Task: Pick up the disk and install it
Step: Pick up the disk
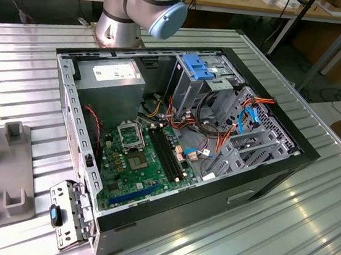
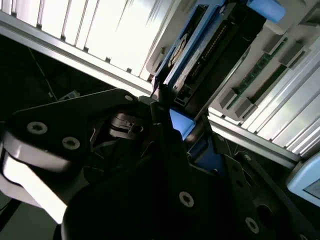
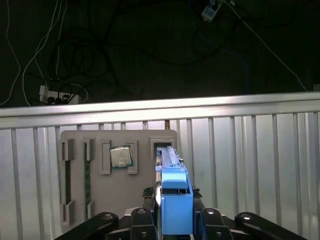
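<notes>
**Pick-up step in hand: disk held above the fixture, not yet in the case**

The disk (image 3: 175, 200) is held on edge in the gripper, above the grey fixture tray (image 3: 115, 200). Its blue carrier rail is facing the first wrist view. In the second wrist view the disk (image 2: 187, 55) is showing edge-on, with its connector side exposed.

The gripper (image 3: 174, 192) is straddling it. The jaws are sitting against both flanks of the blue rail with no gap showing, so I am judging them clamped on the carrier. The far end of the disk is appearing clear of its slot, just beside the processor chip (image 3: 120, 157).

By my reading, the task is sitting at the pick-up stage and installation has not begun. The open computer case (image 1: 264, 176) is lying well apart from the tray, on the ribbed metal table (image 3: 250, 165).

Installing the disk is calling for a carry over to the case, with the grip held square so the rail is not binding.

The arm (image 1: 142, 6) is rising from its base beyond the case, and its wrist is pointing the gripper down over the tray.
</notes>
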